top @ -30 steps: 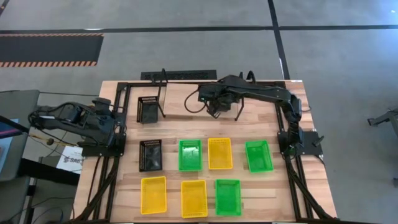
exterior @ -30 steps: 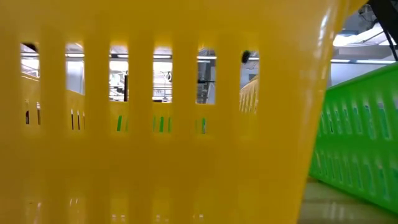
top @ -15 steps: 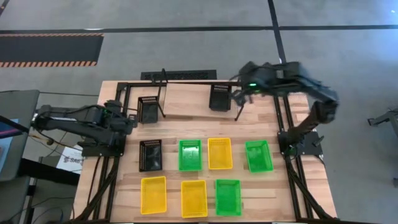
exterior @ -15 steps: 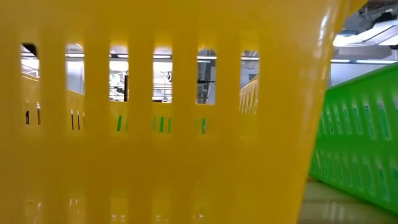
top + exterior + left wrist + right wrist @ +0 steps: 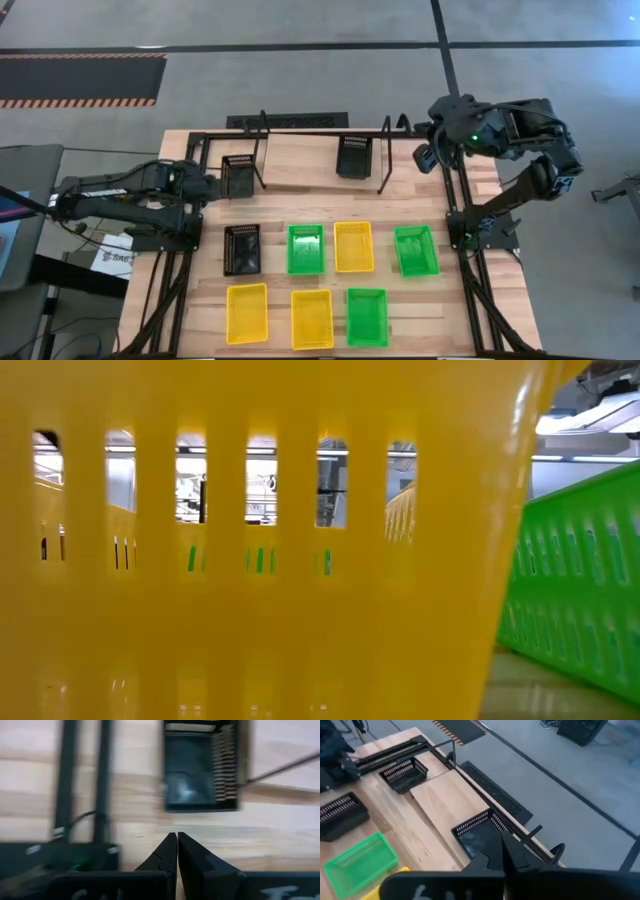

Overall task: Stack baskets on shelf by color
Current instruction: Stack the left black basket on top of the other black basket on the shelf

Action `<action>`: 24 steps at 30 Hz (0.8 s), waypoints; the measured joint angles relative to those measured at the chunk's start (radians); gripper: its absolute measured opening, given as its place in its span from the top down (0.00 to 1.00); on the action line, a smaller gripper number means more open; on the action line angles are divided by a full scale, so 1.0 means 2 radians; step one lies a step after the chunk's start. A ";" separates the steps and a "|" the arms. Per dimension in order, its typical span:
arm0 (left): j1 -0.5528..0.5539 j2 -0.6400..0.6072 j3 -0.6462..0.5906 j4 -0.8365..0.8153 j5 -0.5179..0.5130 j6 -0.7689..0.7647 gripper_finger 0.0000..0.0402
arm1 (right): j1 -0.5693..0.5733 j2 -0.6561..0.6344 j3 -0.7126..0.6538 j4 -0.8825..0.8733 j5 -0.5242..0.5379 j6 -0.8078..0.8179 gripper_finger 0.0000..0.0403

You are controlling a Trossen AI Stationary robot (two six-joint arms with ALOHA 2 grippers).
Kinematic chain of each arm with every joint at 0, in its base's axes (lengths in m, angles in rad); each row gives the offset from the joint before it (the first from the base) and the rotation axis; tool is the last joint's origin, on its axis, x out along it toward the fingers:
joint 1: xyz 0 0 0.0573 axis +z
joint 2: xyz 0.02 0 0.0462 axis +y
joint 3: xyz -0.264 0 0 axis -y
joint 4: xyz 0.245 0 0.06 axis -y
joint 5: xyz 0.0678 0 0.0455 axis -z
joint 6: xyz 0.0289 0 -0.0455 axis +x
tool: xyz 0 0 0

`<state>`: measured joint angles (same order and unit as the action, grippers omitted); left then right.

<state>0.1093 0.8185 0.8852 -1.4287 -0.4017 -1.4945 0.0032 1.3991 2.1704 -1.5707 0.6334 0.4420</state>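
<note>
A grey floor with dark seams surrounds the wooden table (image 5: 300, 200), which is edged by a black frame. At the table's far side stands the shelf (image 5: 320, 125), its long axis running left to right.

The left gripper (image 5: 177, 842) has its fingers pressed together and holds nothing. Just ahead of its tips sits a black basket (image 5: 237, 175) at the shelf's left end, long axis running front to back, nothing in it.

The right gripper (image 5: 507, 851) is likewise closed and empty, raised by the table's far right corner. A second black basket (image 5: 353, 157) sits to its left, at the shelf's right end, also lying front to back and empty.

Nearer the table's front than both grippers lie seven more baskets, all lengthwise front to back and all empty. In one row: a third black basket (image 5: 242, 249), a green basket (image 5: 306, 249), a yellow basket (image 5: 353, 246), another green basket (image 5: 416, 250). In front of them: a second yellow basket (image 5: 247, 313), a third yellow basket (image 5: 312, 319), a third green basket (image 5: 367, 316).
</note>
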 joint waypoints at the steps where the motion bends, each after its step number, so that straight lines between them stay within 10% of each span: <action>1: 0.007 0.000 0.000 0.021 0.004 0.016 1.00 | -0.002 0.000 0.000 0.000 0.000 -0.008 1.00; 24: 0.278 0.105 0.000 0.141 0.086 0.342 0.97 | -0.008 0.002 0.000 0.000 -0.003 -0.042 1.00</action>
<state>0.6654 1.0278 0.8852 -1.1466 -0.2289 -0.8098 -0.0135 1.4029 2.1700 -1.5711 0.6281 0.3580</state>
